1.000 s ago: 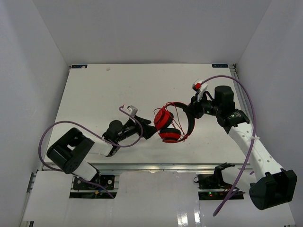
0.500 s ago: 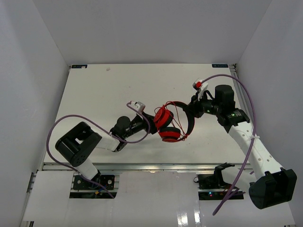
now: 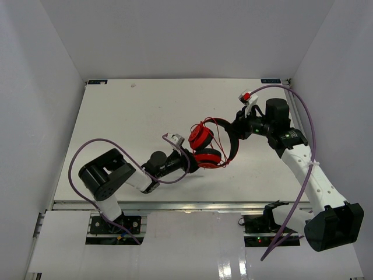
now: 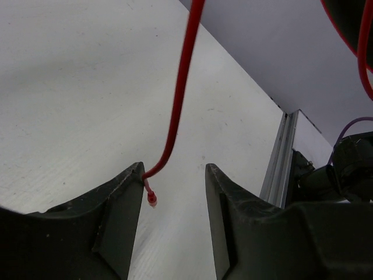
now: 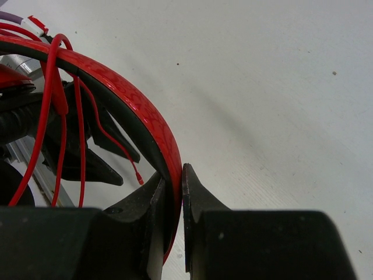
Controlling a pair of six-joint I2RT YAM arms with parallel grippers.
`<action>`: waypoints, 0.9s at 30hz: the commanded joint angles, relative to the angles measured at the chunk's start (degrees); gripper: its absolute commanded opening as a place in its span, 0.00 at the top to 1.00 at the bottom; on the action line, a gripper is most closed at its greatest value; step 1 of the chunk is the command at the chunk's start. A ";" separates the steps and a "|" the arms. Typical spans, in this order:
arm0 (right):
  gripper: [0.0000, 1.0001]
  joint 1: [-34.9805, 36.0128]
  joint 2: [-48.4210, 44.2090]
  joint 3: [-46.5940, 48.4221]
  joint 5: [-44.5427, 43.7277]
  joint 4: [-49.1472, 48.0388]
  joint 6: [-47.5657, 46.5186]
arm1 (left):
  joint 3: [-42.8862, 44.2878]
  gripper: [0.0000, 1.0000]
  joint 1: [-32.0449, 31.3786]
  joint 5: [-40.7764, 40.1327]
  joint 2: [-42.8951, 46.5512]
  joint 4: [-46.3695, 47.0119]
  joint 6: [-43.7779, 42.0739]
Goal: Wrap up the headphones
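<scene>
The red headphones (image 3: 200, 137) hang tilted just above the white table (image 3: 128, 111), earcups to the left and headband to the right. My right gripper (image 3: 238, 132) is shut on the red headband (image 5: 134, 96); in the right wrist view its jaws (image 5: 173, 172) pinch the band between them. The thin red cable (image 4: 178, 99) drops from the earcups, and its loose end sits between my left gripper's (image 4: 175, 169) jaws, resting against the left fingertip (image 4: 135, 175). Those jaws stand apart with a clear gap. In the top view the left gripper (image 3: 189, 164) is just left of the lower earcup.
Thick purple robot cables loop beside each arm (image 3: 86, 149) (image 3: 310, 134). A metal rail (image 3: 186, 205) runs along the table's near edge, also seen in the left wrist view (image 4: 280, 169). White walls enclose the table on three sides.
</scene>
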State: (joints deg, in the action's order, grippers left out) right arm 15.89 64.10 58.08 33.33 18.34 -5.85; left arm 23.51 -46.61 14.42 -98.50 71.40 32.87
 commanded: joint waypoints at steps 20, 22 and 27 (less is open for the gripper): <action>0.92 -0.93 4.39 6.15 -4.07 -6.37 13.90 | 5.95 1.00 -8.34 -7.04 -1.94 -0.94 1.83; 0.92 -0.95 4.88 6.35 -6.93 -6.63 15.21 | 6.00 1.00 -9.10 -7.70 -1.96 -0.58 2.30; 0.92 -0.95 5.33 4.99 -15.41 -9.14 18.64 | 4.65 1.00 -10.62 -9.91 -1.59 1.32 4.02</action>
State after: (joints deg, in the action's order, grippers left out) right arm 15.36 69.99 60.77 25.20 16.37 6.46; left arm 28.35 -55.72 6.98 -100.41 70.55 35.45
